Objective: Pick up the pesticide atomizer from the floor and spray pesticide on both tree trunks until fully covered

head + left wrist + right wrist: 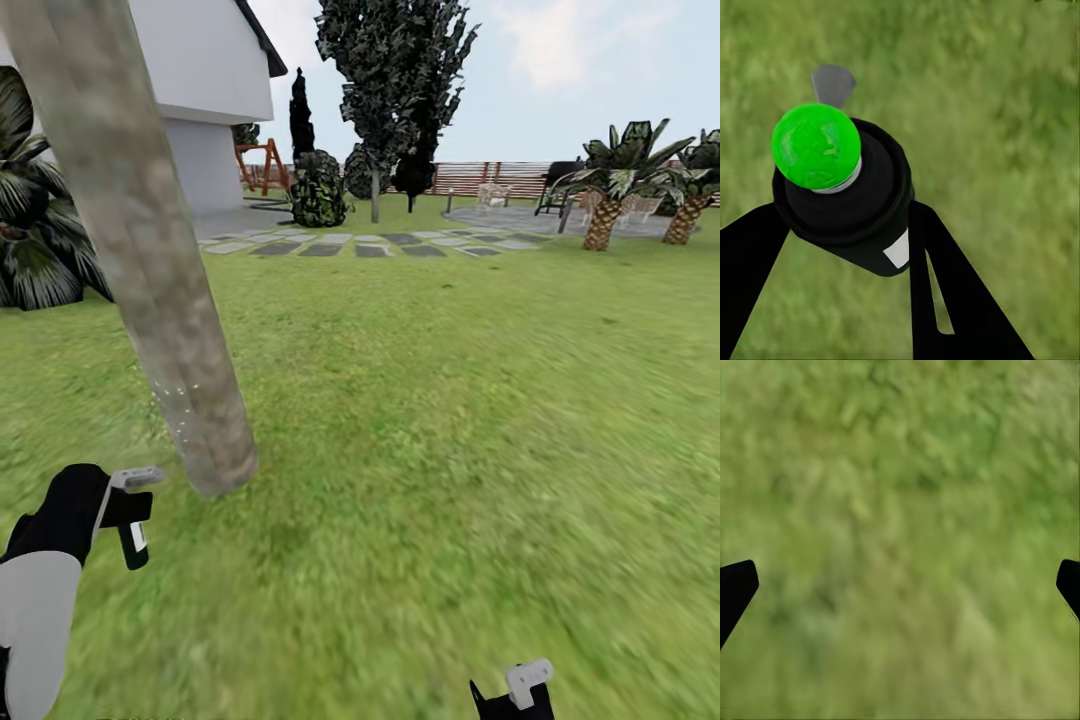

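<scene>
A thick, mottled grey-beige tree trunk [150, 260] leans up from the lawn at the left of the head view, with a sprinkle of pale droplets on its lower part. Just short of its base, my left gripper [128, 512] is shut on the pesticide atomizer [135, 535], whose grey nozzle points toward the trunk. In the left wrist view the atomizer [847, 202] is a dark bottle with a bright green cap and a white label, held between the black fingers [945, 292]. My right gripper [900, 585] hangs open over bare grass, low in the head view [520, 690].
A second tall, dark-leaved tree [378, 190] stands far off past grey stepping stones [350, 245]. A white house [200, 100] and a dark leafy plant [30, 230] lie left. Short palms [602, 215] and a slat fence [500, 178] are back right. Lawn spreads to the right.
</scene>
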Available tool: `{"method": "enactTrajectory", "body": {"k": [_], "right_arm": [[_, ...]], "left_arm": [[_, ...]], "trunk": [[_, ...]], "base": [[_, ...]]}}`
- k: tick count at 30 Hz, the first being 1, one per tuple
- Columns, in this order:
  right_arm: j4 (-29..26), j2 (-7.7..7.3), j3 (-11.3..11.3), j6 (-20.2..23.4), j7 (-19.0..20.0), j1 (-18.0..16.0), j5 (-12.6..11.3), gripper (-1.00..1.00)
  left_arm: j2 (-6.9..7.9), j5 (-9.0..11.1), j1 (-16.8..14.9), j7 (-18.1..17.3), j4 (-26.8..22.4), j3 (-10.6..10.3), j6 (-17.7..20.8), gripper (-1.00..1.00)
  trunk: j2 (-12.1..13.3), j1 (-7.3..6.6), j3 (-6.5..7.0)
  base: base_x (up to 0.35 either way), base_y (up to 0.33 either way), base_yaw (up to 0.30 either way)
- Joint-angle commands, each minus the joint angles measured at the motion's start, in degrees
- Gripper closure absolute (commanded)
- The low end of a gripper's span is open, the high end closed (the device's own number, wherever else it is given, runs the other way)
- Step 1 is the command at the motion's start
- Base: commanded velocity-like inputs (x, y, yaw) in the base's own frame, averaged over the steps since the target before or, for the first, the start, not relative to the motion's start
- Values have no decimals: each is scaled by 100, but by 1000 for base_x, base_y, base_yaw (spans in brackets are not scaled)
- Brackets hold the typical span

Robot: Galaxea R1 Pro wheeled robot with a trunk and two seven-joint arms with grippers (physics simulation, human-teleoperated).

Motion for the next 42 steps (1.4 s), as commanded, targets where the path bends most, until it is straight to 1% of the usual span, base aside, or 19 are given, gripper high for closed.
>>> {"method": "enactTrajectory", "body": {"k": [1,14,16,18,22,37,42], "right_arm": [[1,-1,-49,-16,47,-2,8,-100],[9,-3,-49,-16,47,-2,8,-100],[9,0,-49,-16,47,-2,8,-100],[9,-1,-49,-16,47,-2,8,-100],[1,-3,-49,-16,47,-2,8,-100],[2,-3,-49,-16,47,-2,8,-100],[2,-3,-49,-16,47,-2,8,-100]], "left_arm": [[-9,-66,-6,-55,-4,9,12,100],[-23,-66,-6,-55,-4,-1,-3,100],[-91,-77,-6,-55,3,-5,-13,100],[-129,-86,-6,-55,4,-7,-14,100],[-159,-89,-6,-55,4,-10,-15,100],[-159,-82,-6,-55,-4,-8,-15,100],[-159,-81,-6,-55,-4,-7,-14,100]], "trunk": [[-2,1,-5],[-2,1,-5],[-2,1,-5],[-2,1,-5],[-2,1,-5],[-2,1,-5],[-2,1,-5]], "base": [[222,-159,278],[239,-170,278],[182,-224,277],[170,-232,197],[165,-235,26],[171,-236,1],[92,-262,0]]}}
